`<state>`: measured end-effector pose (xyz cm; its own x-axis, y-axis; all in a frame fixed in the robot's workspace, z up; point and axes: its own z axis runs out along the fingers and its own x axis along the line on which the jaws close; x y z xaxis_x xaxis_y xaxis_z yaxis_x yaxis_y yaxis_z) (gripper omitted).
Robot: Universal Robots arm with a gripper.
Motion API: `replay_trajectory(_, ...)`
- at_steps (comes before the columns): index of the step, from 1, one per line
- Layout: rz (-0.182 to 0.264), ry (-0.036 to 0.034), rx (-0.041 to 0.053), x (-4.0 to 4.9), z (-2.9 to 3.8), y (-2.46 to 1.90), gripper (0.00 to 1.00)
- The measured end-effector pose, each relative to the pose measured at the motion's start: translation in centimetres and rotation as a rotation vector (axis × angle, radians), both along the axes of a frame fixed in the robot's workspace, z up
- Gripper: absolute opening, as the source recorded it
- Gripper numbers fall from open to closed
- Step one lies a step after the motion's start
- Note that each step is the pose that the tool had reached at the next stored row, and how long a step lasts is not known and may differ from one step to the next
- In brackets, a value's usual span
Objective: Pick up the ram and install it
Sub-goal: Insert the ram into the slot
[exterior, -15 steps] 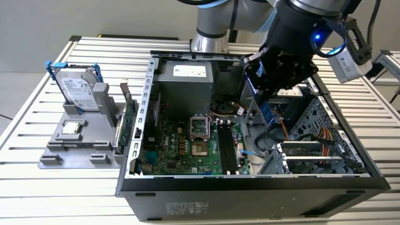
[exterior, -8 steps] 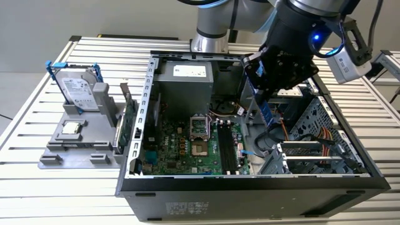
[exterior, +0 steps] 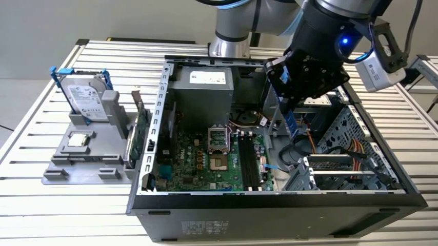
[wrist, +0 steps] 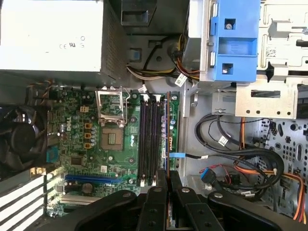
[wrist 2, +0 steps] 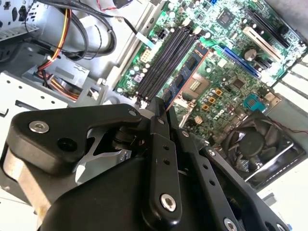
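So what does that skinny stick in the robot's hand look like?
The ram is a long, thin, blue-green board with chips along its face. The hand is shut on its middle. In the exterior view it hangs nearly upright inside the open computer case, over the green motherboard near the black memory slots, seemingly not pushed in yet.

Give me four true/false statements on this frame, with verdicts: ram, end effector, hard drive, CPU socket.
1. The end effector is shut on the ram. True.
2. The ram is seated in a slot. False: it is held above the motherboard, by the memory slots.
3. The hard drive stands in a grey holder outside the case, on the exterior view's left. True.
4. A heatsink covers the CPU socket. False: the socket is bare.
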<state>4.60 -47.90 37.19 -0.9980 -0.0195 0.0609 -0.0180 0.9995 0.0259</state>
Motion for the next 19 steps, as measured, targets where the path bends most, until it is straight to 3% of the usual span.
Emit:
replay_trajectory(14, -0.019, -0.0098, 0.0044, 0.0, -0.09, 0.0, 0.0)
replay_trajectory(19, -0.02, -0.0103, 0.0045, 0.0, -0.09, 0.0, 0.0)
